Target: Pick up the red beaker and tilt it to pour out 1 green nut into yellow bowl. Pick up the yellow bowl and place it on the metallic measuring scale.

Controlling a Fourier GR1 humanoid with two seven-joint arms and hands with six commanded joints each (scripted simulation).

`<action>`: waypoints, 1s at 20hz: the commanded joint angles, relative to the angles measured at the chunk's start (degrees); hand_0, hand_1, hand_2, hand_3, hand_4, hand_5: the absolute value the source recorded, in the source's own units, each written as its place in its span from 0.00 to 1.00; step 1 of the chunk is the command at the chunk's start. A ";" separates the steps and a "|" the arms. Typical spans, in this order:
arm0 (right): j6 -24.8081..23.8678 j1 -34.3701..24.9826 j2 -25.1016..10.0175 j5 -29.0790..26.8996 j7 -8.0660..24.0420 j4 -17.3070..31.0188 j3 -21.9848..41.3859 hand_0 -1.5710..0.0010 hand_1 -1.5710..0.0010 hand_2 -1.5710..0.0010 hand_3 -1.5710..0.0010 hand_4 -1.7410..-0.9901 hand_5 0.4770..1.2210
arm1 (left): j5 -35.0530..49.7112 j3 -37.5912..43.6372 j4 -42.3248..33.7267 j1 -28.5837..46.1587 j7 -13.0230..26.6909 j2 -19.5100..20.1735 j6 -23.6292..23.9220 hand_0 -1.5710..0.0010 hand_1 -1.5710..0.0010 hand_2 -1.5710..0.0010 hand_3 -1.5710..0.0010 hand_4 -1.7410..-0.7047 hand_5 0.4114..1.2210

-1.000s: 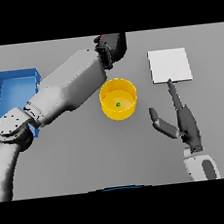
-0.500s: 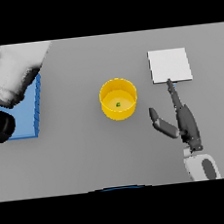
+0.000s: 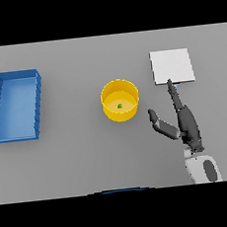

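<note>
A yellow bowl (image 3: 120,101) stands at the table's middle with one green nut (image 3: 119,105) inside it. The metallic measuring scale (image 3: 172,66), a pale square plate, lies at the back right. My right hand (image 3: 186,122) is open to the right of the bowl, fingers stretched toward the scale's near edge and thumb spread toward the bowl, touching neither. The red beaker does not show anywhere. My left hand is out of the picture.
A blue tray (image 3: 15,105) lies at the left side of the table, well apart from the bowl.
My left arm has swung away to the left and left the picture, uncovering the blue tray. The right hand, bowl and scale have stayed put.
</note>
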 commanded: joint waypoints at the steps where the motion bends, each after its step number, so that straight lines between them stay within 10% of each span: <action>1: 0.13 -0.75 -0.14 -0.13 0.86 0.08 -0.16 1.00 1.00 1.00 1.00 0.92 0.24 | 2.55 2.31 -0.10 1.57 2.45 0.58 1.30 0.00 0.00 0.00 0.09 0.00 1.00; 20: 0.31 -0.05 -0.99 0.78 0.28 0.66 0.14 1.00 1.00 1.00 1.00 0.98 0.23 | 23.73 12.97 -45.54 46.19 20.25 0.11 18.01 0.00 0.00 0.00 0.03 0.00 0.97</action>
